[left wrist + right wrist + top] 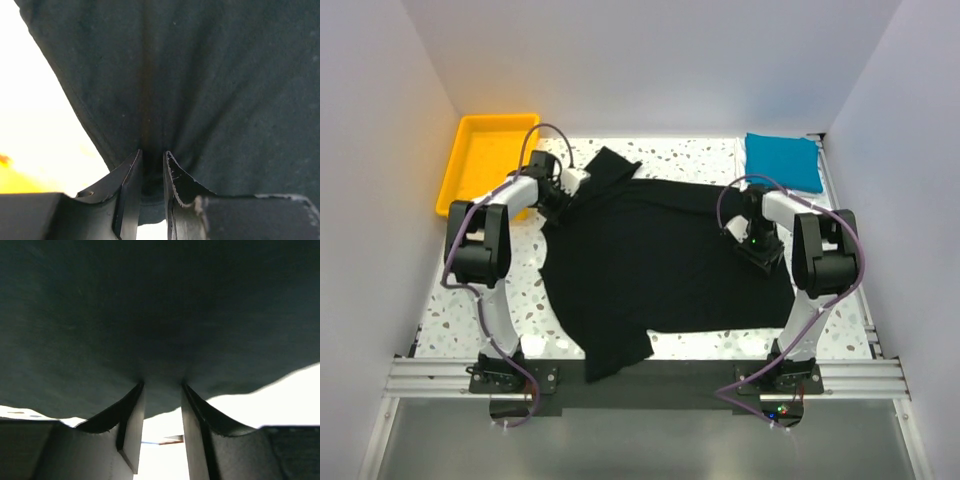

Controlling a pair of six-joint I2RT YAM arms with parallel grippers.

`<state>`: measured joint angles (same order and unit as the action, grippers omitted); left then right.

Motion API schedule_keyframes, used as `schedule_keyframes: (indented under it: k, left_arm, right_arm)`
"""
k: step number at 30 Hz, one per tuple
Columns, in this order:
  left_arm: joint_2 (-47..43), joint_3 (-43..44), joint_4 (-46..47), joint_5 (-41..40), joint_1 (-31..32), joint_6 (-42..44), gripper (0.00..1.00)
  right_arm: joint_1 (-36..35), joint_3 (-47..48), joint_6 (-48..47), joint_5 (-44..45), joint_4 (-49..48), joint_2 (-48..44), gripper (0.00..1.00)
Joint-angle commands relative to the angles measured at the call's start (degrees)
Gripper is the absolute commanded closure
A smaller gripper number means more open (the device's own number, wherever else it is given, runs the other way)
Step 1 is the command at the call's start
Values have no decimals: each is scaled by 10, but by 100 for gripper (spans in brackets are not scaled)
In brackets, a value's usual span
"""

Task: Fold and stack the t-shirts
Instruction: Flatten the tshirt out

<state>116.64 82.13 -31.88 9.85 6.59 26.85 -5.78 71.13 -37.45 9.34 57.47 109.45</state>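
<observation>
Here, edge of black t-shirt (660,260) between both arms' jaws.

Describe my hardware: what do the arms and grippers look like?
The left arm and right arm have white links, black joint housings and looping purple-grey cables. The left gripper and right gripper have flat black fingers.

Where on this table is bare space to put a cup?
Bare tabletop shows along the far edge, between the blue t-shirt and a sleeve of the black t-shirt, and at the near left, nearer than the yellow tray, though the left arm stands there. The middle is crowded: the black shirt covers it.
</observation>
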Motion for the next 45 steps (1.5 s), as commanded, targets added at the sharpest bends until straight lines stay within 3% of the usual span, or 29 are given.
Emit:
schedule_keyframes:
  k: [1, 5, 10, 13, 18, 26, 29, 35, 45]
  left_arm:
    - [-52, -78, -38, -35, -18, 26, 73]
    - [-117, -126, -49, -33, -24, 31, 69]
    - [-140, -75, -77, 37, -27, 21, 58]
    - [-130, -19, -59, 68, -25, 0, 55]
    - [-34, 114, -60, 88, -3, -36, 56]
    - [98, 225, 19, 83, 8, -99, 59]
    - [131, 247, 29, 85, 9, -118, 59]
    - [164, 264, 36, 62, 17, -129, 60]
    - [190, 251, 10, -45, 6, -98, 72]
  right_arm:
    - [-13, -56, -1, -12, -23, -21, 63]
    - [-42, -136, -4, -25, -30, -47, 64]
    - [-77, -174, -13, -77, 17, -91, 65]
    - [-76, -130, -15, -92, 52, -108, 63]
    - [-63, 4, 0, -126, 84, -108, 62]
    - [-14, 151, 69, -94, 6, -29, 66]
    - [-12, 237, 110, -77, -17, 29, 72]
    - [-11, 318, 142, -28, -56, 131, 76]
    - [-9, 342, 130, 24, -97, 206, 78]
